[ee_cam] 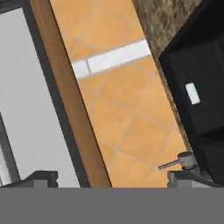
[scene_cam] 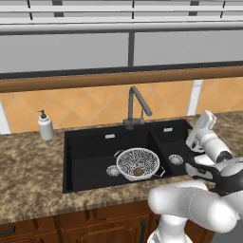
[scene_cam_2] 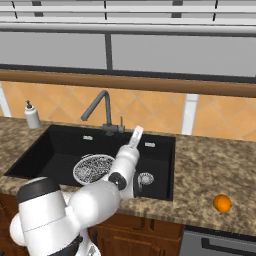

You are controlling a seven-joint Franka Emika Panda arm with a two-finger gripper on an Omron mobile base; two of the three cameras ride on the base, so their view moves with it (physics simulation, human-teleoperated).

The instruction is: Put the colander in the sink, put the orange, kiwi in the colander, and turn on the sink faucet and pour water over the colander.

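Colander (scene_cam: pixel 138 163) with kiwi (scene_cam: pixel 138 172) sits in your sink (scene_cam: pixel 90 152), below the gripper (scene_cam: pixel 207 118); finger spacing unreadable; orange (scene_cam_2: pixel 222 203) well apart.

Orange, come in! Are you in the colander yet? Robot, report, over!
Gripper raised over sink, holding nothing seen. Colander in big basin, kiwi inside. Orange not in yet, on right counter. Faucet dry.

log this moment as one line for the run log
colander: in sink large basin | kiwi: in colander | orange: on counter right of sink | faucet: no water visible | gripper: raised over small basin, fingers state unclear
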